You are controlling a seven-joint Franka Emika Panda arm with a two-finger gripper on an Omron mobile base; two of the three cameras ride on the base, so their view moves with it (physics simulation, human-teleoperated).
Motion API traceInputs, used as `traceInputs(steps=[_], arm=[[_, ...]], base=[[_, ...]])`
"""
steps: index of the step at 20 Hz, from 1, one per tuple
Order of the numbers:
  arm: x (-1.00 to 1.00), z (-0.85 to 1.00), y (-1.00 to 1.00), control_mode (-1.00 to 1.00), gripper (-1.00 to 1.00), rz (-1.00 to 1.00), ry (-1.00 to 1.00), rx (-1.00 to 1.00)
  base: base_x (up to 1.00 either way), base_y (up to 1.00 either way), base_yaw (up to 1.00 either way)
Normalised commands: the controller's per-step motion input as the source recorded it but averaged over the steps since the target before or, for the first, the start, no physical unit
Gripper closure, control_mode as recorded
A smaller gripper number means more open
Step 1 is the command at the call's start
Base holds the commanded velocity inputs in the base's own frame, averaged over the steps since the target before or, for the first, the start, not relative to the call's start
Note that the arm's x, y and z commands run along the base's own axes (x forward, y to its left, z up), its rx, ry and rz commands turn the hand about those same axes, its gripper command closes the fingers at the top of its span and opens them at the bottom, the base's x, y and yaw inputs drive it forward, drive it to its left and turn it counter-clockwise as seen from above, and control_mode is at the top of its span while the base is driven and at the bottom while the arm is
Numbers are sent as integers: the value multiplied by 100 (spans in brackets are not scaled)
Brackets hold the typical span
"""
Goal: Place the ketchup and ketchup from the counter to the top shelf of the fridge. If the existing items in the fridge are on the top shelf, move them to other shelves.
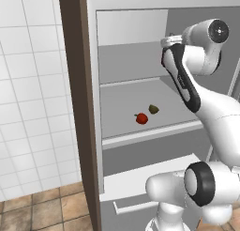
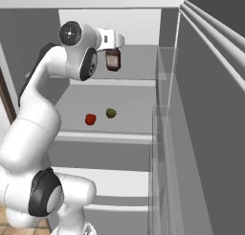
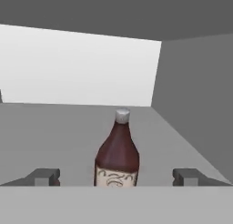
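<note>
A ketchup (image 3: 117, 150) bottle, dark reddish-brown with a grey cap and a pale label, stands upright on the top shelf (image 3: 54, 127) of the fridge (image 1: 72, 84). My gripper (image 3: 116, 177) is open, one fingertip on each side of the bottle and clear of it. From the right base view the ketchup (image 2: 113, 59) sits just under my hand on the top shelf (image 2: 134, 69). A small red fruit (image 1: 141, 118) and an olive-brown fruit (image 1: 153, 109) lie on the shelf below (image 1: 117, 108). The counter is out of view.
The fridge door (image 2: 210, 110) stands open on the right, with clear door bins (image 2: 165, 114) close beside the shelves. A white tiled wall (image 1: 28, 84) is left of the fridge's brown side panel. A lower shelf (image 1: 140, 176) lies beneath the fruit shelf.
</note>
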Motion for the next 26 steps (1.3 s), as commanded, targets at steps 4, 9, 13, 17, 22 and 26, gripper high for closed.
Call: traceInputs(steps=[4,9,13,17,22,26], arm=[[-100,4,27,-100,-100,0,-38,0],[-100,0,39,-100,-100,0,-16,0],[-100,0,42,-100,-100,0,0,0],[-100,4,38,-100,-100,0,17,0],[-100,-1,20,-100,-100,0,43,5],[-100,-52,3,-100,-100,0,52,13]], base=[[0,0,0],[0,0,0],[0,0,0],[0,0,0],[0,0,0],[0,0,0]])
